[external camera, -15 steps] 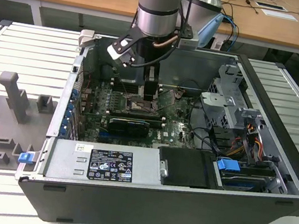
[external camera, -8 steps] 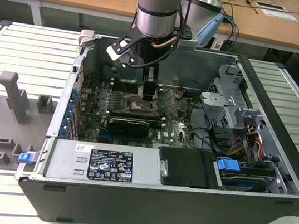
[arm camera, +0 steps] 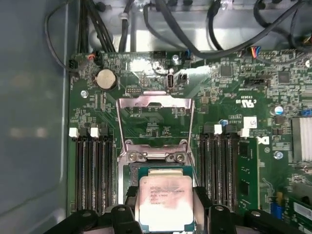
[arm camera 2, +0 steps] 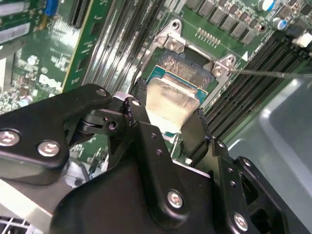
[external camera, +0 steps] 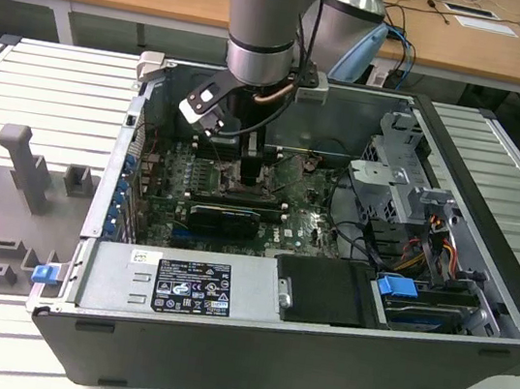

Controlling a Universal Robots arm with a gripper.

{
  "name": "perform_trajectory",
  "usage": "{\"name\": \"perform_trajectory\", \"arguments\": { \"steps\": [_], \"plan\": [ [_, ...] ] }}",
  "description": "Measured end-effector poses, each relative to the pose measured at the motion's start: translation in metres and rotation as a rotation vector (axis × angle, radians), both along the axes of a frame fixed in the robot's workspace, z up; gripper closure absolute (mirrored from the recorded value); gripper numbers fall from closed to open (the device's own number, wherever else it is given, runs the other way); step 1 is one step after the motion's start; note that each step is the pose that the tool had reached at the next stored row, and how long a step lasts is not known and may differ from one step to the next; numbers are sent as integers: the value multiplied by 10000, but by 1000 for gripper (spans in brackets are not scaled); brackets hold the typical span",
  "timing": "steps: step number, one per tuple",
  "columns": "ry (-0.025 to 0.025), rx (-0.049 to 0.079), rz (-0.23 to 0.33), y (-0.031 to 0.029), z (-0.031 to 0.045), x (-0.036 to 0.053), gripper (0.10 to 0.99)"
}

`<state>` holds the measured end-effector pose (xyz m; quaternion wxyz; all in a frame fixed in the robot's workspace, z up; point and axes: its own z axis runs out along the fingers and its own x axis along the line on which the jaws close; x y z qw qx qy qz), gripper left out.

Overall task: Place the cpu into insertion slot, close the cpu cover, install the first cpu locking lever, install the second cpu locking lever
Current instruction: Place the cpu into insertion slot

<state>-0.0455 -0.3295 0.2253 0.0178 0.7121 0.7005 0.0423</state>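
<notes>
Black jaws pinch the flat square silvery-grey cpu [arm camera: 165, 202] by opposite sides, face-up over the metal-rimmed square insertion slot [arm camera 2: 187, 68]; one edge is hidden behind them.

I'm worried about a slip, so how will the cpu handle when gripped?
Probably stiff: the cpu is a flat, metal-topped square, unbent between the fingers. Likely slippery: its top looks smooth and shiny. Probably light, being far smaller than the gripper.

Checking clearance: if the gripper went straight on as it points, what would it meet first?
Probably the metal-rimmed square insertion slot on the green board, via the pale silvery square cpu held in the gripper; the gap is hard to judge.
</notes>
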Motion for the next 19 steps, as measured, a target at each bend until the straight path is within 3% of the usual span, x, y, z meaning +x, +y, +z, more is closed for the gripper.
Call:
{"name": "perform_trajectory", "arguments": {
  "steps": [5, 13, 19],
  "plan": [
    [26, -10, -19, 64, -163, -13, 557],
    [28, -53, -160, 71, -237, -14, 557],
    [26, -73, -161, 66, -239, -14, 557]
  ]
}}
